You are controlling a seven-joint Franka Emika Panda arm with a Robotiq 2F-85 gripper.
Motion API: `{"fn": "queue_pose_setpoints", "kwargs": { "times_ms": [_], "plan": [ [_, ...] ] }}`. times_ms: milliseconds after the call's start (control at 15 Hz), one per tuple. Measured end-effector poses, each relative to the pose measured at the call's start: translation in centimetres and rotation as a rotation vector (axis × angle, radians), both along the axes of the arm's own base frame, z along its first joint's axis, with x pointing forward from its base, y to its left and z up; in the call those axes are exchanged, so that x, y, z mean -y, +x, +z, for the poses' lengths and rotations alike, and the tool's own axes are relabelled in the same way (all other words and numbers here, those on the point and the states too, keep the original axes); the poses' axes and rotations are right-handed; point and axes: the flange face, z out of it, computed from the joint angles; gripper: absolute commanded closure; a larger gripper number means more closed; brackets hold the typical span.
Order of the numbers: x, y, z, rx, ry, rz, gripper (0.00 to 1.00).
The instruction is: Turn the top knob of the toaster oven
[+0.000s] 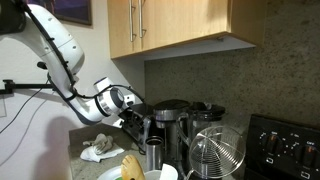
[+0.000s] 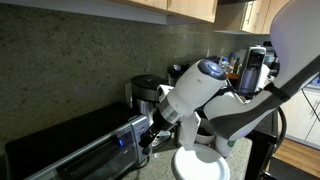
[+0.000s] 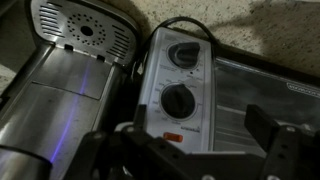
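Wrist view showed my fingers (image 3: pixel 272 135) wide and empty, short of the toaster oven (image 3: pixel 235 90) beside the coffee maker (image 3: pixel 70 80). Knobs sat close together; I feared catching the lower knob (image 3: pixel 178 100), not the top knob (image 3: pixel 183 55).

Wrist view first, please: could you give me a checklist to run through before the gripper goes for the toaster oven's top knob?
1. Gripper open: ok, fingers spread wide.
2. Knobs in sight: ok, a farther knob and a nearer knob on the toaster oven panel.
3. Which one is the top knob: ok, the nearer knob, this view is flipped.
4. Fingers around a knob: not ok, short of the panel.
5. Gripper apart from the coffee maker: ok, it stands to one side.
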Motion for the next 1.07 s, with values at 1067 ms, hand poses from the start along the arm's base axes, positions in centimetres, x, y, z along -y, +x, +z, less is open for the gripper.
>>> {"fn": "queue_pose_setpoints", "kwargs": {
  "times_ms": [1067],
  "plan": [
    [-2.0, 0.5, -3.5, 0.047, -0.026, -0.018, 0.27]
  ]
}}
